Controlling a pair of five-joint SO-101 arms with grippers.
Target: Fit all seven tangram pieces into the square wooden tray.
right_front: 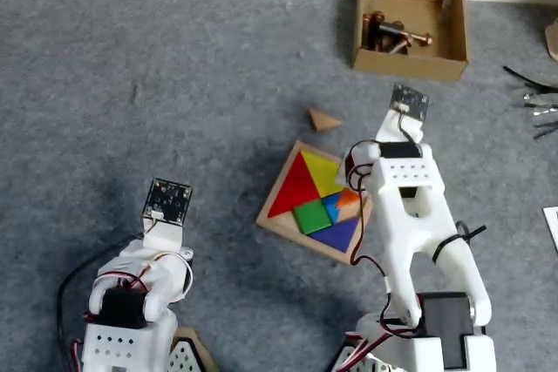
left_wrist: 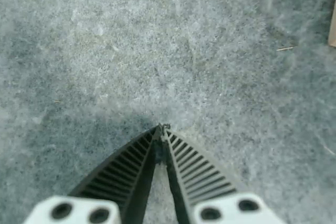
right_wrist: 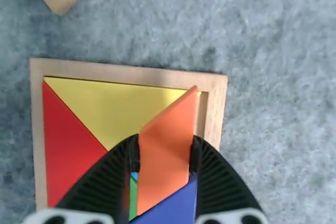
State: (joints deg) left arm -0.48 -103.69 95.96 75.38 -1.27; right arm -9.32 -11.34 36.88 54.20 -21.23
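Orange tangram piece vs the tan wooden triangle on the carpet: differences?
Orange tangram piece is clamped in the right gripper; tan wooden triangle lies loose. Orange piece is over the square wooden tray; tan triangle sits on the grey carpet outside it. Neither is seated in the tray.

I see the square wooden tray [right_front: 283, 229] on the grey carpeted surface [right_front: 131, 84]. It holds a red triangle [right_front: 295, 189], a yellow triangle [right_front: 323, 172], a green square [right_front: 311, 216] and a dark blue piece [right_front: 340, 234]. An orange tangram piece [right_front: 348, 199] shows beside the white right arm [right_front: 410, 206]. A plain wooden triangle [right_front: 324, 119] lies just beyond the tray. The white left arm [right_front: 144, 285] sits well apart from it.
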